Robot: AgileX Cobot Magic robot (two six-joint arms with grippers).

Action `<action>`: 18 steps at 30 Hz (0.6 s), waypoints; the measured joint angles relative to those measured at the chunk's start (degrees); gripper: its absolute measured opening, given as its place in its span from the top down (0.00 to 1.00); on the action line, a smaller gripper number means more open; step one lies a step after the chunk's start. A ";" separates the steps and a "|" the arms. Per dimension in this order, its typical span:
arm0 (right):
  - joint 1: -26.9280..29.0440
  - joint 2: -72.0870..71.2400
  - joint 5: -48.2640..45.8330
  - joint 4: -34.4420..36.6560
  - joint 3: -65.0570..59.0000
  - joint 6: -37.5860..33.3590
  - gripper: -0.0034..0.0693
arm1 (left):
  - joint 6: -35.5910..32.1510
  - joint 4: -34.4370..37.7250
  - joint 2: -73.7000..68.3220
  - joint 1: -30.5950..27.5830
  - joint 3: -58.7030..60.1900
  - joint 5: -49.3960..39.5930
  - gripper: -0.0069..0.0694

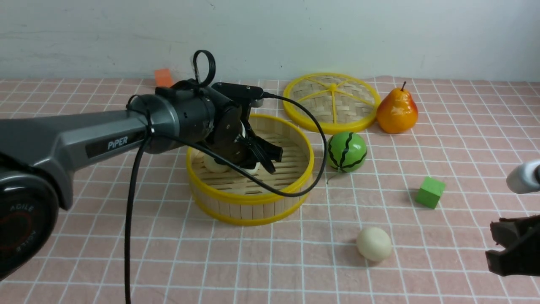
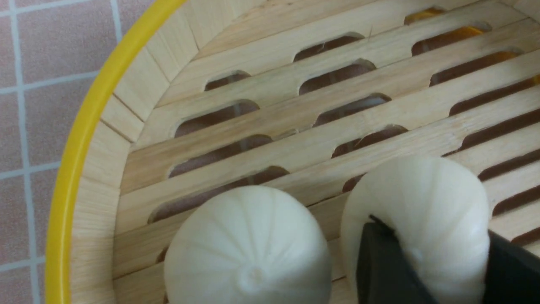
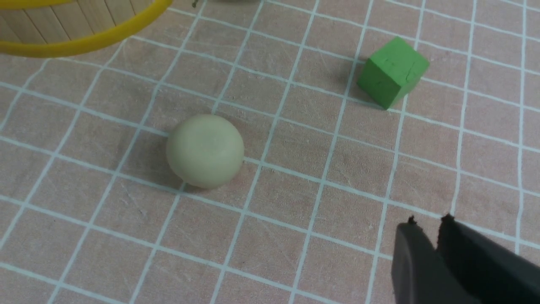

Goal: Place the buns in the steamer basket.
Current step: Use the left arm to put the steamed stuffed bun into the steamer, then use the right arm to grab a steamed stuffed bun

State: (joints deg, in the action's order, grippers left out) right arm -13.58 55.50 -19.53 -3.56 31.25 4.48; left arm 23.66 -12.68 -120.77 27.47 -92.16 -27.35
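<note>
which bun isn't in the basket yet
The bun on the cloth by the green cube; the other two sit inside the basket, at the left gripper.

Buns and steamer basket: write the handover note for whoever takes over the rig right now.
Left gripper: down inside the steamer basket, fingers either side of the second bun; clamped or released, cannot tell.
Right gripper: nearly closed, empty, above the cloth to the right of the third bun.
Buns: first bun and second bun side by side in the basket; third bun on the cloth.
Done: two in. Left: third bun, probably a job for the right arm.
</note>
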 joint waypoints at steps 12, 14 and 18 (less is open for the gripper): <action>0.00 0.00 0.00 2.05 0.00 0.45 0.82 | 0.00 1.85 4.81 0.02 -4.45 -1.51 0.37; 0.00 0.00 0.00 2.19 0.00 0.45 0.82 | 0.00 1.96 5.68 0.02 -4.63 -1.51 0.37; 0.00 0.00 0.07 2.19 0.00 0.45 0.82 | 0.00 1.98 6.64 0.02 -4.69 -2.00 0.37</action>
State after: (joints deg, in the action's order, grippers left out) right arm -13.58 55.50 -19.46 -1.37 31.25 4.93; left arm 23.66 -10.70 -114.13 27.49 -96.84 -29.35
